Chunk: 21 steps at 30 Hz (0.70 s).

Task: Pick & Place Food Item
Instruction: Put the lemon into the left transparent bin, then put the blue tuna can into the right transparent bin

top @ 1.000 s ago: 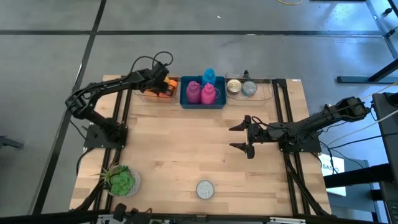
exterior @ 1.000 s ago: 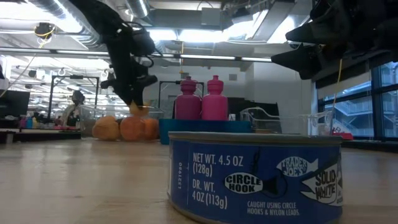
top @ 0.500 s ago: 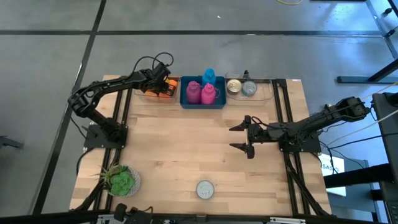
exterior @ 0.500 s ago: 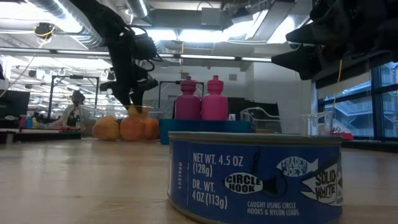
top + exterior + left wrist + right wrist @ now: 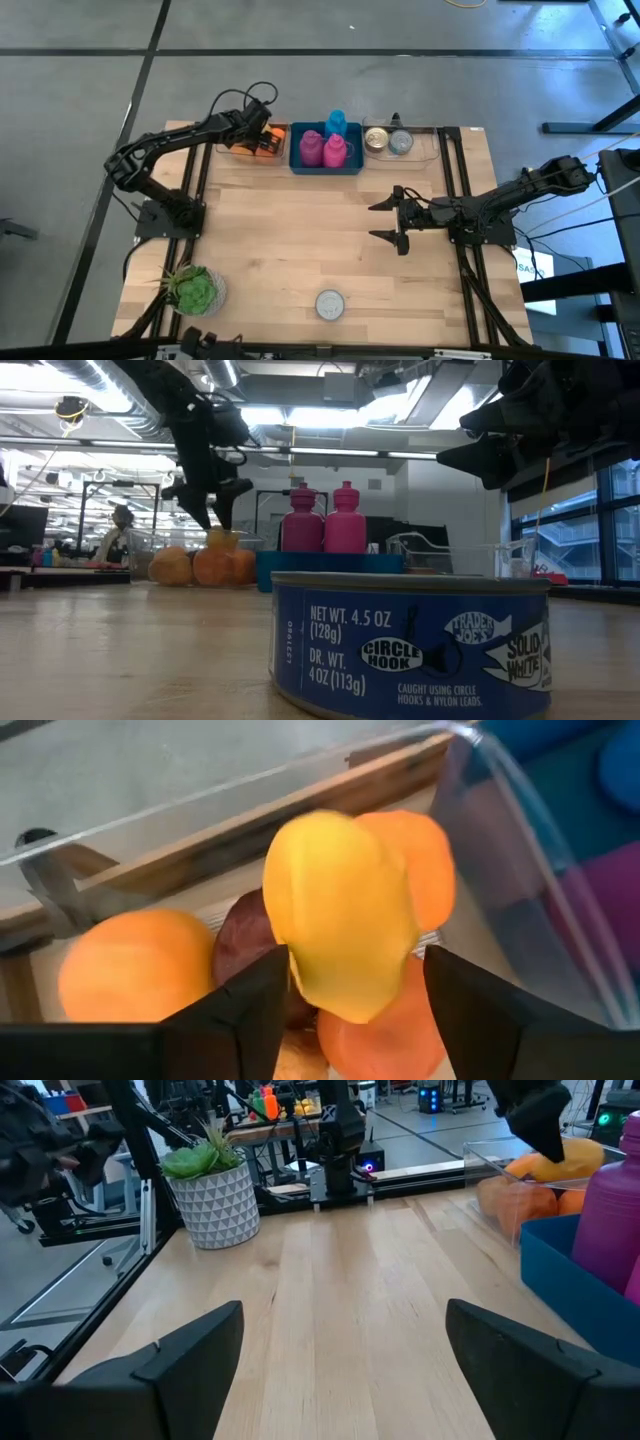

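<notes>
- My left pincer (image 5: 350,995) is over the clear bin (image 5: 232,150) at the far left of the desk (image 5: 300,250), its fingers parted either side of a yellow lemon-like fruit (image 5: 340,915), and I can't tell whether they touch it
- The fruit sits on top of the heap, resting on the orange fruits (image 5: 135,965) and a dark reddish one (image 5: 240,955) beneath
- Risk as I see it: it's perched high on rounded neighbours, so if I lift away crooked, a finger could nudge it and roll it off the pile
- Second risk: the bin's clear wall (image 5: 520,870) is close beside the pincer, and clipping it could shove the whole bin
- The fruit looks smooth, bright yellow, elongated with a blunt end; I'd judge it light and slippery
- From the low view it shows just under the fingertips, above the oranges
- My right pincer (image 5: 388,220) hangs wide open and empty over the right middle of the desk, well apart
</notes>
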Tool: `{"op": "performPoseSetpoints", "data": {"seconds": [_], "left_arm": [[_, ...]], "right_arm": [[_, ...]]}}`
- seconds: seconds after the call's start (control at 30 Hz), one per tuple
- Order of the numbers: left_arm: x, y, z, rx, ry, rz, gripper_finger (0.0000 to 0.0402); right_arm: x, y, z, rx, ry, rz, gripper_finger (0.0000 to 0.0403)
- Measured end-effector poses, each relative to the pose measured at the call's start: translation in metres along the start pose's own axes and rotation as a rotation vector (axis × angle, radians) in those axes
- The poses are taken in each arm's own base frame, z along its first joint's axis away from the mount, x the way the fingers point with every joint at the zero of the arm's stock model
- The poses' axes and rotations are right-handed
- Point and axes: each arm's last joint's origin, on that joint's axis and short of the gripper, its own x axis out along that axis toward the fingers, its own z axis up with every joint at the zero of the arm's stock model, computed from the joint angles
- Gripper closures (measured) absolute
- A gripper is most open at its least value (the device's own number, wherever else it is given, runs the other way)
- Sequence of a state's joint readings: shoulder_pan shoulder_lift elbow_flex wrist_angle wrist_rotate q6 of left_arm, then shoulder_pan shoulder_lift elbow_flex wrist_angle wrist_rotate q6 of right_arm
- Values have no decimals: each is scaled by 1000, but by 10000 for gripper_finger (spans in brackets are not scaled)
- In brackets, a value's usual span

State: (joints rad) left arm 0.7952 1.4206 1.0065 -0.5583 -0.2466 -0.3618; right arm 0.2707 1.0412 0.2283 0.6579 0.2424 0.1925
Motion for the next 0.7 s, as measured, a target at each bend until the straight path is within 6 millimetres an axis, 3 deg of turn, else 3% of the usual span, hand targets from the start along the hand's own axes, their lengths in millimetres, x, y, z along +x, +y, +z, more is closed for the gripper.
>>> {"op": "performPoseSetpoints", "data": {"seconds": [0.4,0.7], "left_arm": [[-35,7,3,-6,-84,-79,177],[-75,-9,6,87,-223,-393,178]], "right_arm": [[0,0,0,-2,0,0,58],[0,0,0,-2,0,-4,58]]}}
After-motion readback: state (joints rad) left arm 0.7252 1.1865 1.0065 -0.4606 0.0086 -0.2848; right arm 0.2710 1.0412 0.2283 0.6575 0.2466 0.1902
